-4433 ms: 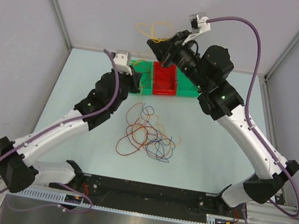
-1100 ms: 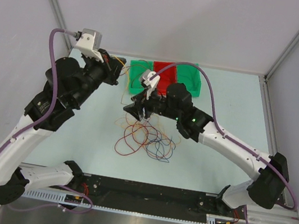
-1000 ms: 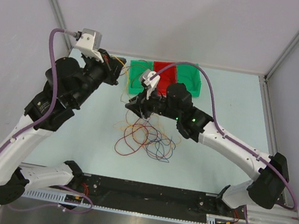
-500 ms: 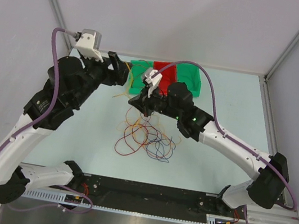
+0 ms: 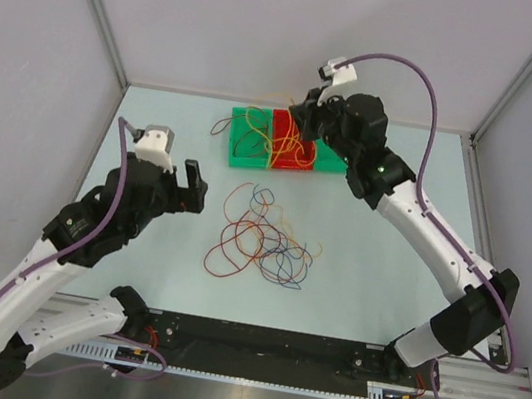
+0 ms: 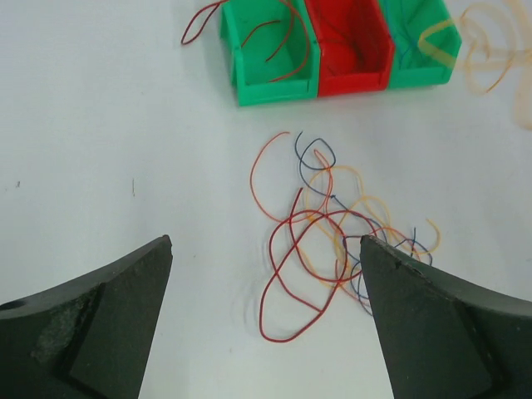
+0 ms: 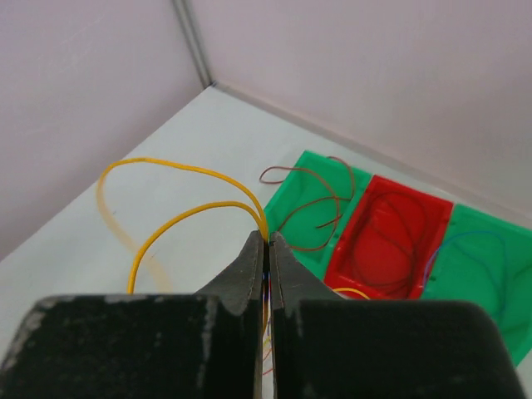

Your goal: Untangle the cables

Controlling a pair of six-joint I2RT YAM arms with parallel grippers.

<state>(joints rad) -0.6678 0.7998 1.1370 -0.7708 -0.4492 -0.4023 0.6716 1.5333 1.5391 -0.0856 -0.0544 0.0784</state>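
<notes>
One yellow wire [image 7: 179, 170] is pinched between the shut tips of the right gripper [image 7: 268, 238], held high over the row of bins at 12 o'clock from the heap of cables [image 5: 264, 245]. The left gripper [image 6: 266, 248] hangs with its jaws spread wide and empty at about 9 o'clock from that heap. The main risk lies with the yellow loop. It is long and springy, so on release it may bounce across a rim and land half outside, or in the wrong compartment. It could also hook the brown wire [image 7: 303, 172], which already trails over the edge of the left green bin [image 7: 320, 234], and drag it out. A strand this thin may also slip from the tips before it is placed. If the left gripper goes down into the heap, it may close on two crossed strands and haul the whole knot along. By count there are three bins, two green and one red [image 7: 366, 253], with a red strand in the red one and a blue strand in the right green bin [image 7: 490, 283]. The heap seems to hold six or so strands in red, blue and orange, though the overlaps make that uncertain.
</notes>
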